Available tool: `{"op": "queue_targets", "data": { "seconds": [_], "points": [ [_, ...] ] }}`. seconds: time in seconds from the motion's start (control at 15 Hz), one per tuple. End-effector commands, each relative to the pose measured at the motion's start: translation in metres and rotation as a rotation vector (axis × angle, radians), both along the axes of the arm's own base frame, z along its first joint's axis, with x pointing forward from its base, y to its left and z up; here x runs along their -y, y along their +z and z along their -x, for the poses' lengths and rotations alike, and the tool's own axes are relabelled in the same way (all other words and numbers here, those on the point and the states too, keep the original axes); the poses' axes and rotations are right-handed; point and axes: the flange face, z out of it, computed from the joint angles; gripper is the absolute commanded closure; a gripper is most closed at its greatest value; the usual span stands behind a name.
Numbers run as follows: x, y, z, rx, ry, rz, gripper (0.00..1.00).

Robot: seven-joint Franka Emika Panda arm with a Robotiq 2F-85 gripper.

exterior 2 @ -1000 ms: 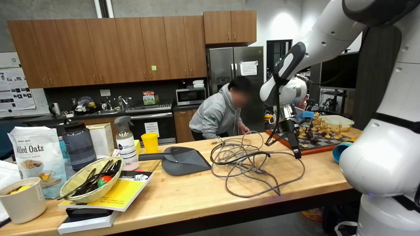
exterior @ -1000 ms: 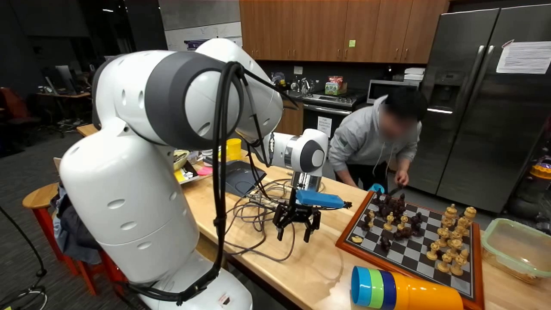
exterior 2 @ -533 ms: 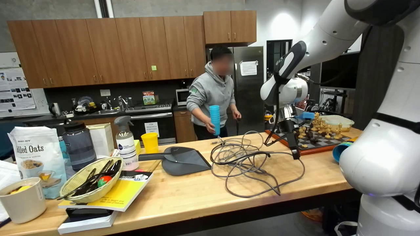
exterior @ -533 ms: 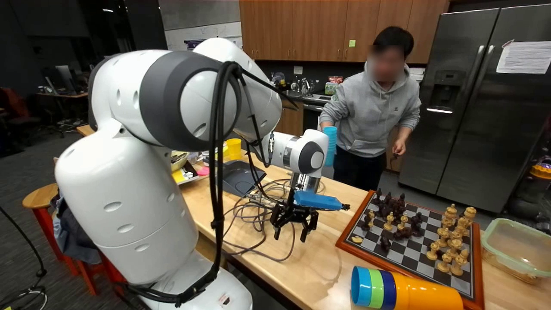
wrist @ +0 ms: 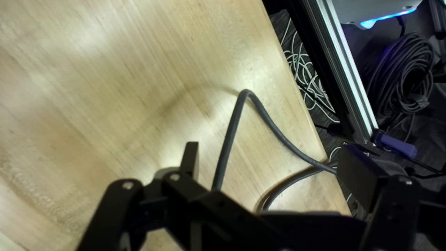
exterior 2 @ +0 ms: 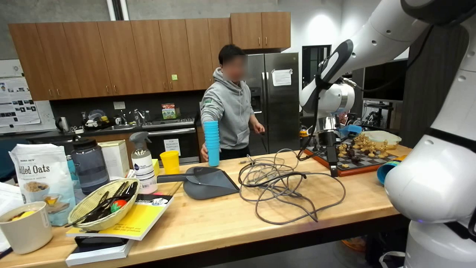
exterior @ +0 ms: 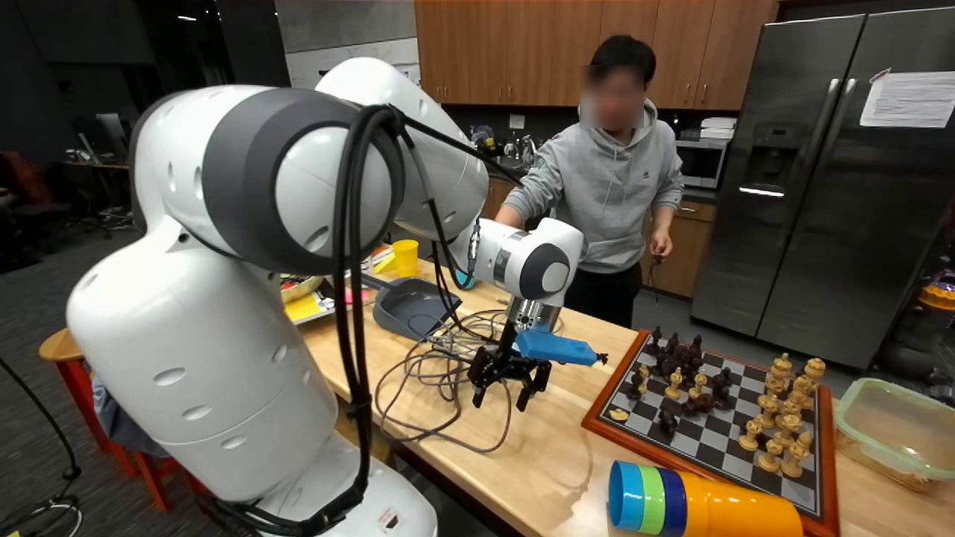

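Black two-fingered gripper (exterior: pixel 501 403) points down over the pale wooden tabletop (exterior: pixel 537 462), fingers well spread, nothing held. Nearest thing: a long dark-grey rubbery cable (wrist: pixel 229 141); the wrist view shows a bend of it over the wood, running across the gap between the fingers, contact not certain. More of it lies in a loose tangle next to the grey plastic dustpan (exterior 2: pixel 208 182).

Risks, as I judge them: loops cross, so a pull on one strand could drag the whole snarl, maybe the dustpan too. Cable looks round and springy; could slip from a shallow pinch. A sideways swing could topple the carved pieces (exterior: pixel 788 425) on the wood-framed chessboard (exterior: pixel 621 379) or set rolling the nested blue, green, navy and orange cups (exterior: pixel 716 503), lying on their side. Slack black lines (exterior: pixel 359 409) along the white arm (exterior: pixel 216 179) might snag. Person in grey hoodie (exterior 2: pixel 232 111) stands across the table with a bright-blue cup stack (exterior 2: pixel 212 143); a collision hazard if the arm sweeps out.

Writing: paper notice (exterior 2: pixel 171 144) on the black-fronted oven (exterior 2: pixel 188 146), "FOR RESEARCH PURPOSES ONLY". White printed bag (exterior 2: pixel 39 167): "lled Oats", start hidden. Spray-bottle label (exterior 2: pixel 144 167): too small.
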Motion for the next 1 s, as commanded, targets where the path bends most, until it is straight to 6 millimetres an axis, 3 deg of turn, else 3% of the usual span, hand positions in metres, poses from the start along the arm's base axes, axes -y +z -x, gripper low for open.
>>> {"op": "queue_targets", "data": {
  "seconds": [0.0, 0.73, 0.8, 0.87, 0.93],
  "points": [
    [0.008, 0.009, 0.009, 0.038, 0.016, -0.051, 0.0],
    [0.002, 0.001, 0.017, 0.05, 0.071, -0.084, 0.0],
    [0.001, 0.001, 0.018, 0.054, 0.077, -0.089, 0.02],
    [0.001, 0.002, 0.018, 0.058, 0.081, -0.093, 0.27],
    [0.0, 0.002, 0.019, 0.06, 0.085, -0.096, 0.27]
  ]
}}
